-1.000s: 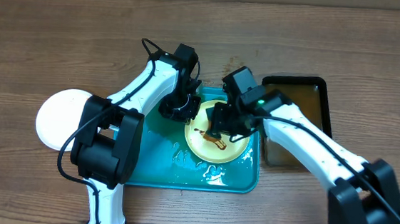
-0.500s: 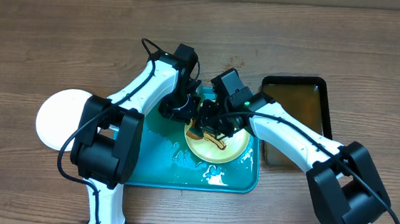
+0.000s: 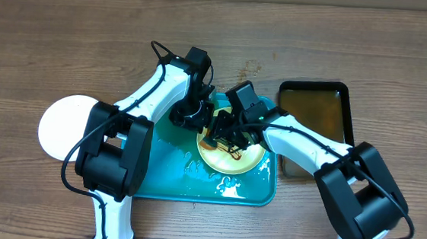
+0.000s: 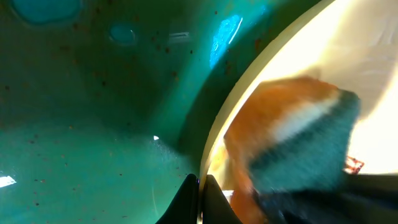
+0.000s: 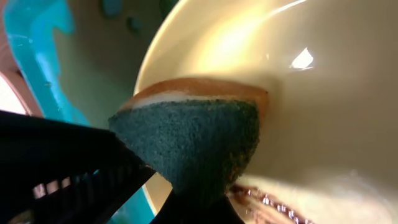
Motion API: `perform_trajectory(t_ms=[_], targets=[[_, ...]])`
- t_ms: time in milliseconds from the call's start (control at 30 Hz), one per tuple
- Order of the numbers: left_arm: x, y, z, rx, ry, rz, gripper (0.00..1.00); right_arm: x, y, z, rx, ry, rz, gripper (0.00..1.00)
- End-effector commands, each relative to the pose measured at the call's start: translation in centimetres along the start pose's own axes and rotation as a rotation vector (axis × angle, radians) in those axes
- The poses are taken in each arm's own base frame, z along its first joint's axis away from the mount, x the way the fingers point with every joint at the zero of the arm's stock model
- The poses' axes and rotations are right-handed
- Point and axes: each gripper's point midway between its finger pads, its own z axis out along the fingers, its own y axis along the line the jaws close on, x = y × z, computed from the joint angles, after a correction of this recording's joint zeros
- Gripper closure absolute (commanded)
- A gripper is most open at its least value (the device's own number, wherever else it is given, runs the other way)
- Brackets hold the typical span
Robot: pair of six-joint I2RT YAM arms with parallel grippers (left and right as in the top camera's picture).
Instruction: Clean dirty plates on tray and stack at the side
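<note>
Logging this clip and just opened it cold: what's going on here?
The right pincer holds a sponge pressed onto the brown-smeared pale plate lying in the turquoise tray. The left pincer pinches that plate's rim. One white plate sits on the table, left of the tray.

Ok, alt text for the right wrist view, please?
A green-and-orange sponge, held in the right gripper, presses against the inside of a pale plate. A brown sauce smear sits just below it, and the blue tray shows at upper left.
</note>
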Motion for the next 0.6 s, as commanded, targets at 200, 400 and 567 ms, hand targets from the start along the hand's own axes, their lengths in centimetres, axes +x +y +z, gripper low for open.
perform_trajectory(t_ms=[200,400,567], targets=[[0.2,-0.3,-0.2,0.006,-0.003,-0.012,0.96,-1.1,-1.2,0.8,0.054,-0.084,-0.013,0.96],[0.2,-0.3,-0.2,0.006,0.0,-0.012,0.96,-1.1,-2.7,1.1,0.117,-0.092,0.002,0.96],[0.3,-0.2,-0.2,0.006,0.001,-0.012,0.96,0.1,-4.2,2.0,0.173,-0.048,0.015,0.96]])
